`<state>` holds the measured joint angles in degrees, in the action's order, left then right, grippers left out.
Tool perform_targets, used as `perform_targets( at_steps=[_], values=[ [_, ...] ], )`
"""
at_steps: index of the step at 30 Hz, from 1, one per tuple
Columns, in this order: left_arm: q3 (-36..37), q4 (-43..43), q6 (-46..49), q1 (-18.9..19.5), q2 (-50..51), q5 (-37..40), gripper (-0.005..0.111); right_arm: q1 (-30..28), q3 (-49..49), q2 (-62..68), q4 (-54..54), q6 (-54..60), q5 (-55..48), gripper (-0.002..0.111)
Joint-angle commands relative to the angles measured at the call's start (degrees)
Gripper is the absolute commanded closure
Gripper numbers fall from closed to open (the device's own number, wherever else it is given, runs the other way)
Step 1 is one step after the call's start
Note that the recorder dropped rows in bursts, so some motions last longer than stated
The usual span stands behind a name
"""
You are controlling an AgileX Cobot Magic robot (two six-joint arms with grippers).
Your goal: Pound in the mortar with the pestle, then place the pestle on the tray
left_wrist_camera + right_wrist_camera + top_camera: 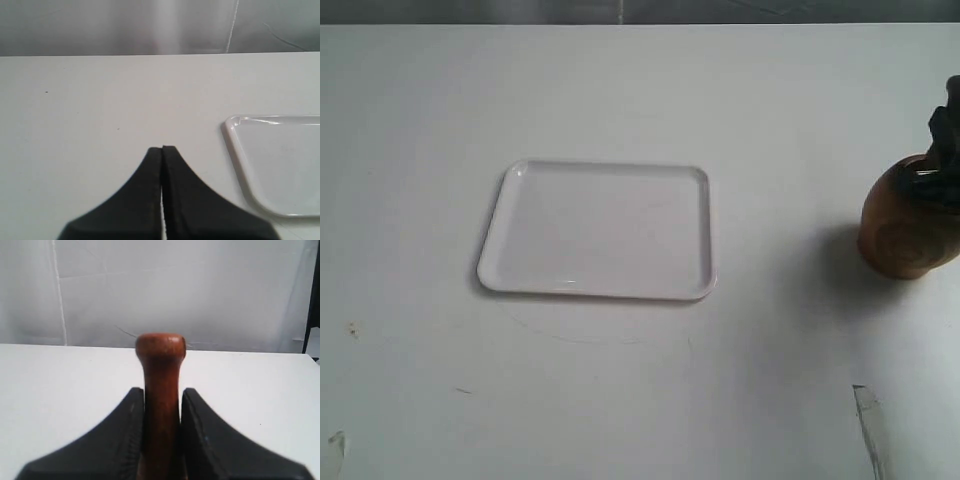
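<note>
progress: early; pounding stage at most; placing undone | right gripper (161, 391) clamped on small dark reddish-brown wooden pestle (161, 365), knob up, above rounded light-brown wooden mortar (905, 230); tip inside cup, can't tell | left gripper (162, 148) pinched closed, holding nothing, near flat white plastic tray (705, 235); no pestle on it
</note>
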<state>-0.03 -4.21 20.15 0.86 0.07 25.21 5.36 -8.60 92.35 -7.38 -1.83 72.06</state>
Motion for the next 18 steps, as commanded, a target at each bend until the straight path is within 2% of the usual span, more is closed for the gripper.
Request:
perform_targets(
  at_steps=[1, 4, 7, 9, 13, 18],
  values=[
    [0.03, 0.42, -0.47, -0.44, -0.07, -0.17, 0.107, -0.09, -0.10, 2.31, 0.24, 0.28, -2.10, 0.108],
    [0.03, 0.42, -0.47, -0.44, -0.07, -0.17, 0.107, -0.09, -0.20, -5.63, 0.06, 0.28, -2.10, 0.108],
    [0.03, 0.42, -0.47, -0.44, -0.07, -0.17, 0.107, -0.09, -0.20, -19.15, -0.53, -1.63, -2.10, 0.108],
    [0.03, 0.42, -0.47, -0.44, -0.07, -0.17, 0.107, -0.09, -0.20, -22.67, -0.53, -1.77, -2.10, 0.108],
    [0.03, 0.42, -0.47, -0.44, -0.07, -0.17, 0.107, -0.09, -0.20, -23.36, -0.40, -1.77, -2.15, 0.108],
    [0.03, 0.42, -0.47, -0.44, -0.07, -0.17, 0.107, -0.09, -0.20, -18.14, -0.40, -1.77, -2.88, 0.108]
  ],
)
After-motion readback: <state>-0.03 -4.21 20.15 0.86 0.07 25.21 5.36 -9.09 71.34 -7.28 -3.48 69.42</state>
